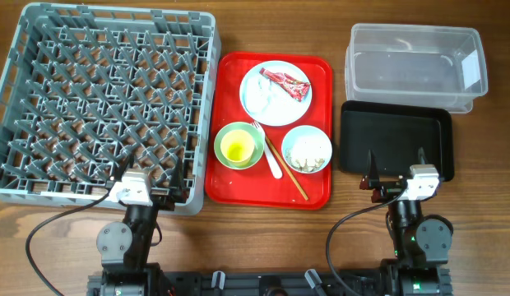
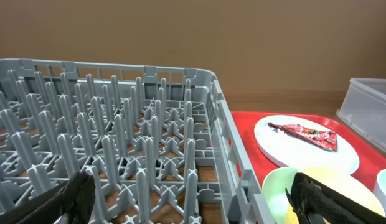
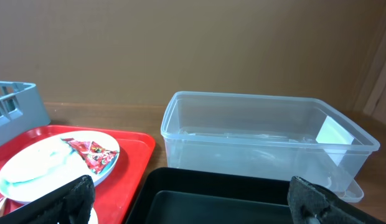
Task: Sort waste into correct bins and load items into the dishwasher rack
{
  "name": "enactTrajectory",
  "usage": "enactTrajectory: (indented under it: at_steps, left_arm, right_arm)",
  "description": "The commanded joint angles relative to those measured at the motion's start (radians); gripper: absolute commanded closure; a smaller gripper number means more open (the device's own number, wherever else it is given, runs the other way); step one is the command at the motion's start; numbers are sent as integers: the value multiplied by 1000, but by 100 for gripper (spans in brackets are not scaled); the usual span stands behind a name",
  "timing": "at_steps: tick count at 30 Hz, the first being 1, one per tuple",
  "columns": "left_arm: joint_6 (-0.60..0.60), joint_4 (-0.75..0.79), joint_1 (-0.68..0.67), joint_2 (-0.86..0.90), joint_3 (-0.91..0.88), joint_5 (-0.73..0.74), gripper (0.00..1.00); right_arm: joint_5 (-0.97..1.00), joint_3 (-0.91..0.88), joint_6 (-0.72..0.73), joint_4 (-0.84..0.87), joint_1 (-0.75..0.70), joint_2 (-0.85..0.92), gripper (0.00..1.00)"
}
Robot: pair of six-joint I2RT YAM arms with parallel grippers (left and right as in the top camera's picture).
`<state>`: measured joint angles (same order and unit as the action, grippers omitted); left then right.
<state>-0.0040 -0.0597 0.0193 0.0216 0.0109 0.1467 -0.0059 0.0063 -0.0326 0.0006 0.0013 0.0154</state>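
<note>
The grey dishwasher rack stands at the left. On the red tray, a white plate holds the red-and-white wrapper. A green bowl holds the yellow cup. A blue-white bowl holds beige scraps. The white fork and chopsticks lie between the bowls. The clear tub and black tray are at the right. My left gripper is open and empty over the rack's near right corner. My right gripper is open and empty over the black tray's near edge.
The left wrist view shows the rack's pegs and the green bowl close to the right finger. The right wrist view shows the tub behind the black tray, with the plate and wrapper to the left.
</note>
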Motion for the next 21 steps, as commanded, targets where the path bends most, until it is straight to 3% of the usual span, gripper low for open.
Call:
enactTrajectory:
  at_steps: [1, 13, 21]
  left_arm:
    - [19, -1, -5, 6, -5, 9, 0]
    - [-39, -11, -5, 8, 20, 8, 0]
    - [-90, -176, -5, 104, 176, 9, 0]
  right_arm:
    - [14, -1, -19, 11, -1, -11, 0]
    - [10, 14, 118, 6, -1, 6, 0]
    - [-69, 112, 124, 4, -1, 138, 0]
